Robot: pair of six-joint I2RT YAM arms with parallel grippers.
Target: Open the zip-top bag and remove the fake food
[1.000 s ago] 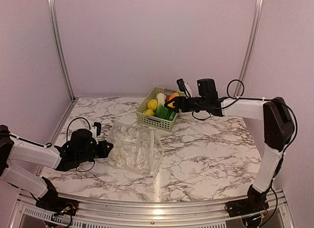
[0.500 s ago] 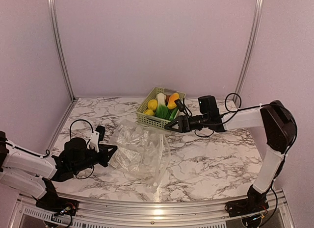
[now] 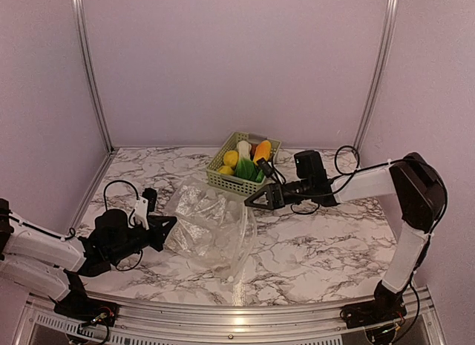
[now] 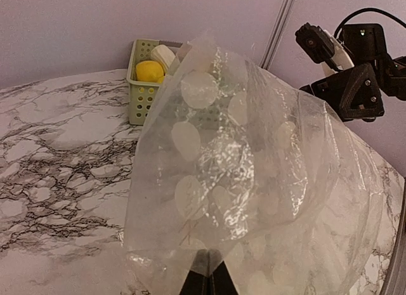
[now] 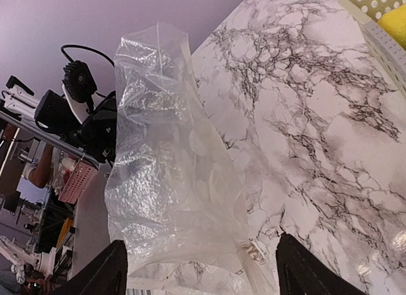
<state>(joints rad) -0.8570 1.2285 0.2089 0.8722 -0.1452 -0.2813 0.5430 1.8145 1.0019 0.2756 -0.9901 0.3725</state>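
Note:
The clear crinkly zip-top bag (image 3: 211, 226) stands puffed up on the marble table, and no food shows inside it. My left gripper (image 3: 165, 225) is shut on the bag's left edge (image 4: 206, 260). My right gripper (image 3: 252, 199) is open and empty, its fingertips (image 5: 108, 269) spread wide just right of the bag's upper edge (image 5: 171, 181). The fake food, a yellow lemon (image 3: 231, 159), an orange mango (image 3: 261, 150), a green pod (image 3: 247, 171) and a white-green leafy piece (image 3: 243, 148), lies in the pale green basket (image 3: 231, 182). The basket and lemon (image 4: 150, 71) show behind the bag.
The basket stands at the back of the table, close behind the right gripper. Purple walls with metal corner posts (image 3: 89, 70) close in the table on three sides. A metal rail (image 3: 223, 315) runs along the near edge.
My right gripper has left the basket and moved forward and left, down to the bag's upper right edge. My left gripper has shifted slightly right, still pinching the bag, which now stands taller.

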